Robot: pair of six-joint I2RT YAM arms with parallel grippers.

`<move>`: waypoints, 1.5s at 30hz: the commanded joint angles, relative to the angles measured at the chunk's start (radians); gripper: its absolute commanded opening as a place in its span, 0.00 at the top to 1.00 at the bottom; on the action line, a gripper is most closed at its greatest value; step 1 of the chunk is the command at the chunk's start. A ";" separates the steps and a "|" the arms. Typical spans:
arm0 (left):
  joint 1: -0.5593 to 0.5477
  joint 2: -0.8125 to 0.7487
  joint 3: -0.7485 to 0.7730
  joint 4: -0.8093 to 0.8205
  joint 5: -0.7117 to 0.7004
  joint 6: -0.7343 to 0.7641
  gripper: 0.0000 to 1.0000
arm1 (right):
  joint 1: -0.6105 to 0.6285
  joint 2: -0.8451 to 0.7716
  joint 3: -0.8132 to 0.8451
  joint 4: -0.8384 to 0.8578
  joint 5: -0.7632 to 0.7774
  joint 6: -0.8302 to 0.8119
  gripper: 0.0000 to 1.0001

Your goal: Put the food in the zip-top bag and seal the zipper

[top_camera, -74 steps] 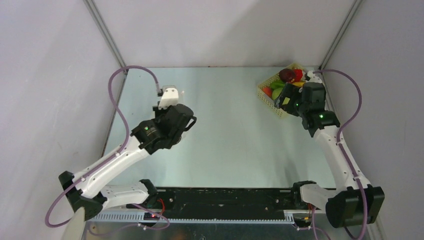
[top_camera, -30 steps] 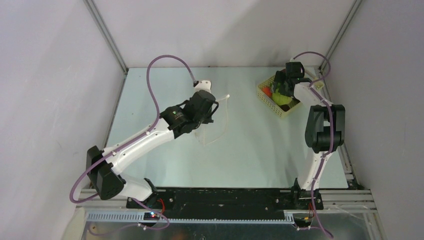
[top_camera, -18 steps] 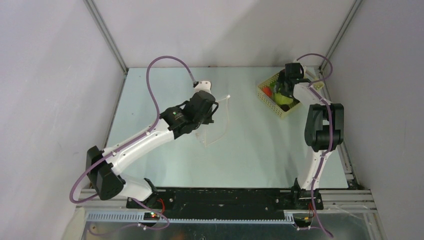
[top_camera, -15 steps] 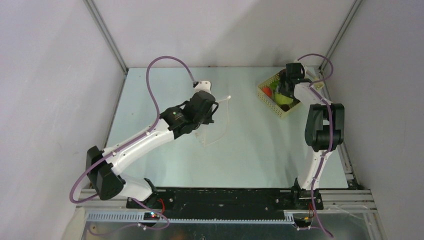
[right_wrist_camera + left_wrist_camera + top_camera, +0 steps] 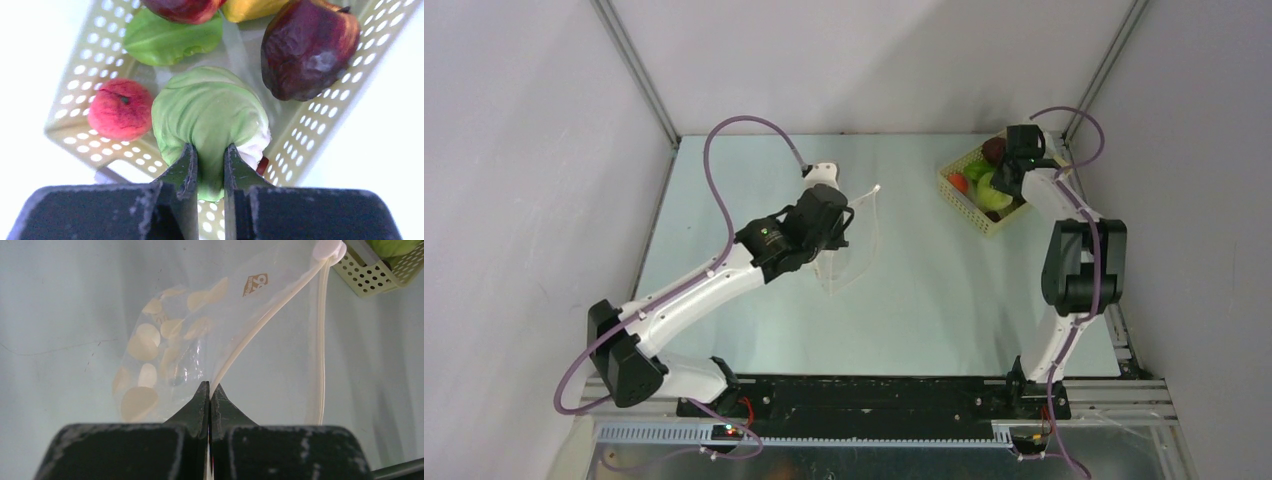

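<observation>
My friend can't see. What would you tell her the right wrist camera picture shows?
The right gripper pinches a round green toy cabbage over a pale yellow basket full of holes. Around it in the basket lie a red fruit on the left, a solid green piece of produce farther off, and a dark maroon apple on the right.

Pale yellow perforated basket at far right corner of pale table; plain grey walls.
</observation>
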 commanded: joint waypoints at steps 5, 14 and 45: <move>0.002 -0.062 -0.033 0.036 -0.027 -0.058 1.00 | 0.021 -0.382 -0.096 0.010 -0.082 0.000 0.98; 0.003 -0.097 -0.038 -0.002 -0.029 -0.116 1.00 | 0.221 -0.881 -0.373 0.196 -0.659 0.234 0.97; 0.002 -0.244 -0.161 0.096 0.063 -0.267 1.00 | 0.771 -0.789 -0.566 0.555 -0.269 0.522 0.99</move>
